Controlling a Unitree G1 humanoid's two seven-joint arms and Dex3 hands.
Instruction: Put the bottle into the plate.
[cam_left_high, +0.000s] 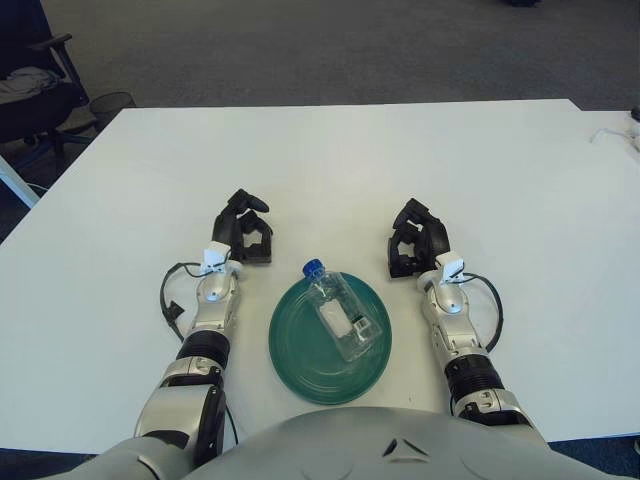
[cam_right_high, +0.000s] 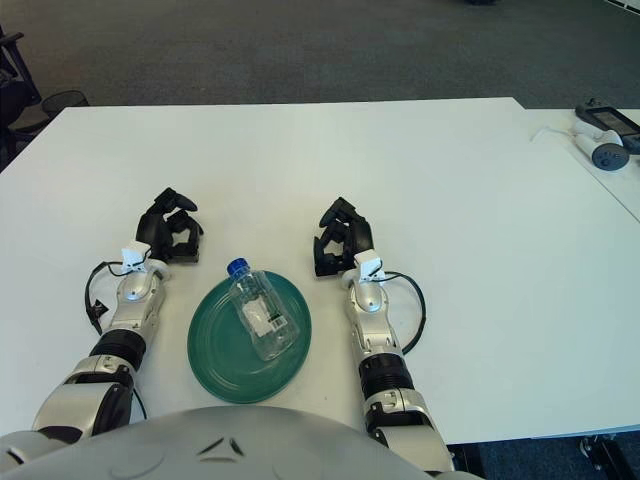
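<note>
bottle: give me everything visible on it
The bottle is clear, plastic by the look, with a blue cap and a white label on its side. It lies on its side in the green plate, cap end pointing away from the robot and to its left, sticking out just over the far rim. It looks empty, though that is hard to confirm. Only the plate touches it: the left robot hand and right robot hand sit apart on either side, holding nothing.
</note>
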